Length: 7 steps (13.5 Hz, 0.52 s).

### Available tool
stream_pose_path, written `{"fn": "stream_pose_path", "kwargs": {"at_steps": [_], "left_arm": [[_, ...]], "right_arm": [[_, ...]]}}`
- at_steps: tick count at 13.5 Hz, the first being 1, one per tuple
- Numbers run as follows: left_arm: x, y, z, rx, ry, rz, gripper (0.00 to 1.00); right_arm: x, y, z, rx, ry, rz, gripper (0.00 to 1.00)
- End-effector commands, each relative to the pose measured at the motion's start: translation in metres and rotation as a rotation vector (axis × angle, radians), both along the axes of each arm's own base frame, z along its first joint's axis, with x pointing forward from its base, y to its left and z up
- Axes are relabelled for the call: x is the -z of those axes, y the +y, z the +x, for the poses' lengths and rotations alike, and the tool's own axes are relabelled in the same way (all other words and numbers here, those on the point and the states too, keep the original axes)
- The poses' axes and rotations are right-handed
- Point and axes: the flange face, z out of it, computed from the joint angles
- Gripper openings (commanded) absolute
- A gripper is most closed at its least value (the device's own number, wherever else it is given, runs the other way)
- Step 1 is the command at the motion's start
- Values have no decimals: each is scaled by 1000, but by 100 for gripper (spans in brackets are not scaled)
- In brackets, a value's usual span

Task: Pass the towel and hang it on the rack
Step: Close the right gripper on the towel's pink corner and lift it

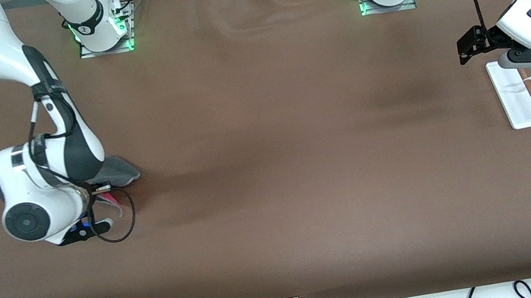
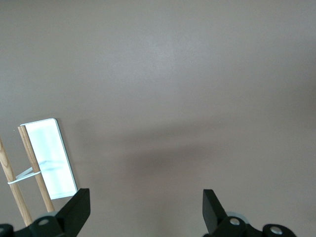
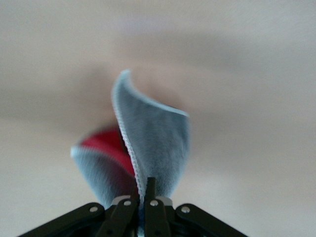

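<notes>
We see the right arm coming from its base and bending down and forward over its own end of the brown table (image 1: 269,170), its wrist turned so the big round joint faces the front camera. The right gripper (image 3: 143,195) sits low at the tip of that bent wrist, its two fingers pressed together on the towel (image 3: 153,148), pinching one edge. From the pinch the cloth fans away from the fingers, grey with pale stitched edging, and a fold curls round to show the pink-red reverse. In the front view a grey flap (image 1: 119,170) of it pokes out from under the wrist, with a sliver of pink beside the gripper; we cannot tell whether that flap rests on the table.

The left arm hangs at its own end of the table, forearm sloping down and the hand held roughly level. The left gripper (image 2: 143,210) is spread wide, with nothing between the fingers, and hovers over the rack (image 1: 516,96). The rack's flat white base lies just below and beside that gripper, and its two thin wooden rods (image 2: 34,170) run side by side along the base's edge.
</notes>
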Motion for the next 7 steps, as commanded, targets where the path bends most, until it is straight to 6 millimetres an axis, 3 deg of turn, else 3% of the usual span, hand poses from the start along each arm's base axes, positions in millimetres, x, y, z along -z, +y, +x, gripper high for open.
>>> {"fn": "stream_pose_path", "kwargs": {"at_steps": [1, 3, 7], "left_arm": [[12, 2, 8, 21, 33, 25, 100], [29, 2, 14, 27, 63, 14, 100], [61, -2, 25, 71, 118, -4, 100]], "right_arm": [[-49, 8, 5, -9, -44, 37, 0], [-87, 16, 4, -18, -106, 47, 0], [-125, 30, 1, -23, -166, 90, 0]]}}
